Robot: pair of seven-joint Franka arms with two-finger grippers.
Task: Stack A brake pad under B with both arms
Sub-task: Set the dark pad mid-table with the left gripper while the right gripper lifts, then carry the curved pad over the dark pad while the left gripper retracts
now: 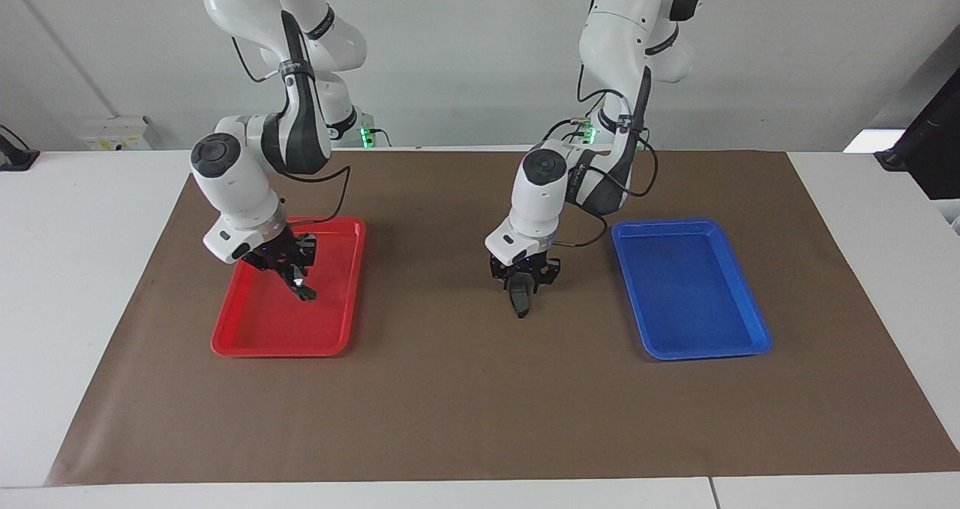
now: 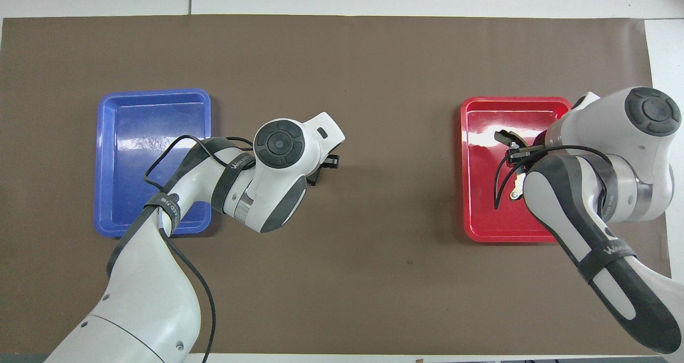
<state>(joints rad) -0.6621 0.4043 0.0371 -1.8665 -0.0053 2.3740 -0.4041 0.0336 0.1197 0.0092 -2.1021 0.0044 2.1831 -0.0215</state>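
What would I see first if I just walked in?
Two white arms over a brown mat. The right end effector grips the crescent brake piece over the red tray; the left end effector is over the mat's middle, beside the blue tray, with the small dark pad at its tip.
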